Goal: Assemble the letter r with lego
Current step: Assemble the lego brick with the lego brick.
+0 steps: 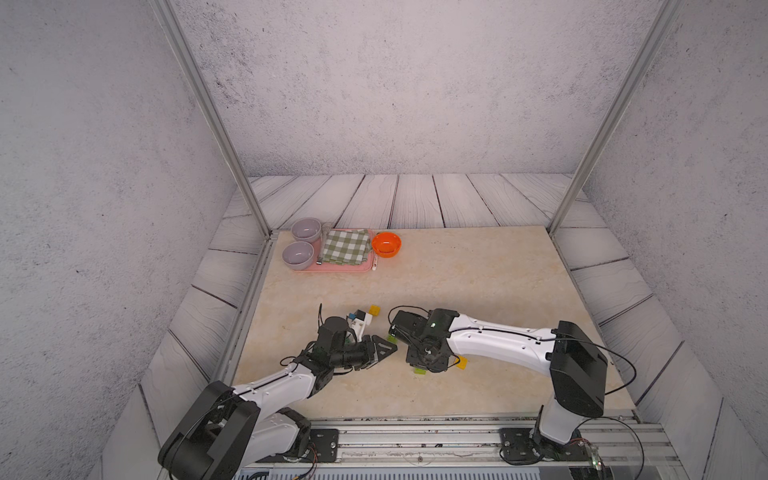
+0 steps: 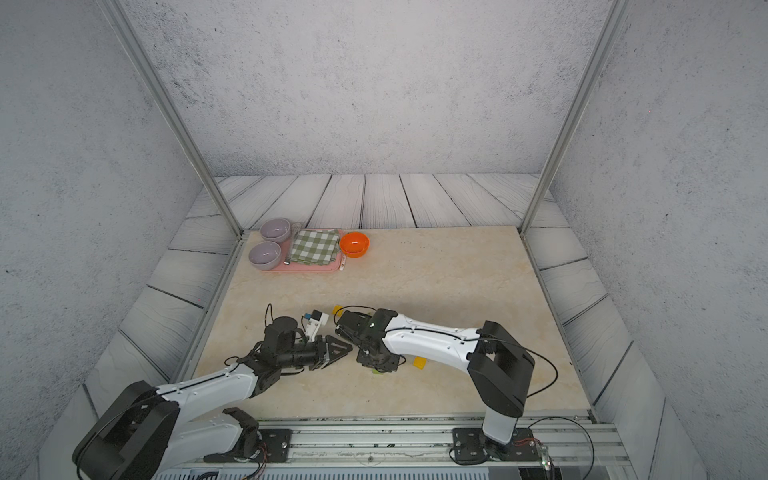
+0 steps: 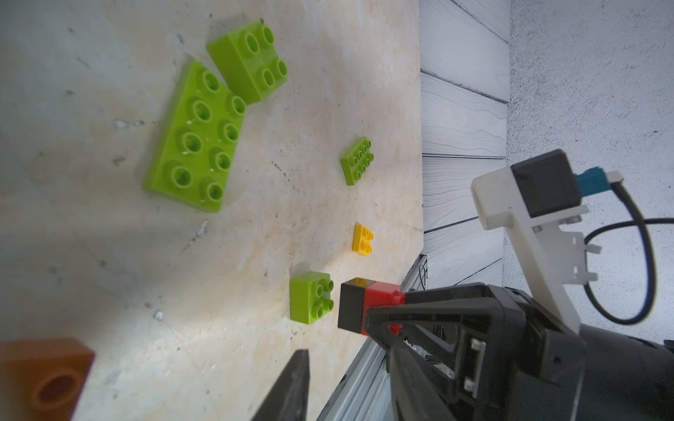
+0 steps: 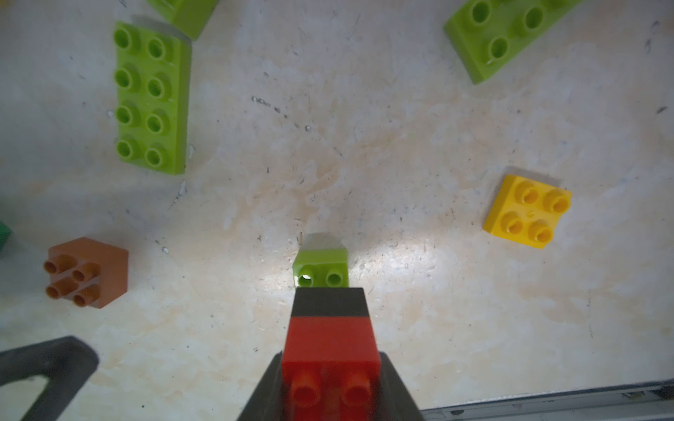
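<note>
A two-brick stack is clamped in the right gripper: the red brick is pinched in its jaws and the black brick is fixed beneath it. The stack's long axis is held roughly upright, with the black end pointed down at the table and the red studs turned up toward the wrist. It is poised just above the small lime green brick, with a thin gap visible in the left wrist view. The long lime green brick is laid flat, studs up. The brown-orange brick is standing upright, studs up. The left gripper is stationed close by; it is partly open.
</note>
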Robot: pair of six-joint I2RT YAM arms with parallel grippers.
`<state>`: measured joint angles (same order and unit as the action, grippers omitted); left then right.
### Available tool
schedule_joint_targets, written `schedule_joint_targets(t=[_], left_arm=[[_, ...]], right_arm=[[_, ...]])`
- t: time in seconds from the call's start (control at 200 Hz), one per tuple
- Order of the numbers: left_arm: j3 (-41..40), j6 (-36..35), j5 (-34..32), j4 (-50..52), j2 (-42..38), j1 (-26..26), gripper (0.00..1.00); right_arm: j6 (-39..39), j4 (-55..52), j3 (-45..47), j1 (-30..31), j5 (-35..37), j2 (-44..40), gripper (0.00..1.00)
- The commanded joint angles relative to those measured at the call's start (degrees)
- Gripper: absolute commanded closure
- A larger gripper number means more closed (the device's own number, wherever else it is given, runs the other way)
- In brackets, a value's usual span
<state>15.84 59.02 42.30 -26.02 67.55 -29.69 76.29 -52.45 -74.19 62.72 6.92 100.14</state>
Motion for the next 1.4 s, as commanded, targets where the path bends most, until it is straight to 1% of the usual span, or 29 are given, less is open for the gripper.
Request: schedule_joint_targets(t=[0.0,0.6,1.091,1.396], left_arm=[[-0.5,-0.5,1.4,-0.5,-0.8,0.5,0.57],[0.5,-2.4,2.4,2.2,-0.8,0.5,0.57],[1.3,-2.8,2.9,2.3,0.2,0.5,0.57],[1.4,-3.4,2.8,3.5,-0.6,0.5,0.57]], right_arm=[[0.5,-1.1,-1.3,0.3,-0.8,1.3,1.0],[-0.2,-2.2,-3.6,0.2,-0.2,3.7,1.0],[-0.9,-3.5,-4.0,-0.4,0.4,4.6,1.0],[-1.5,-2.7,-3.8,-0.9,-0.3,5.4,1.0]])
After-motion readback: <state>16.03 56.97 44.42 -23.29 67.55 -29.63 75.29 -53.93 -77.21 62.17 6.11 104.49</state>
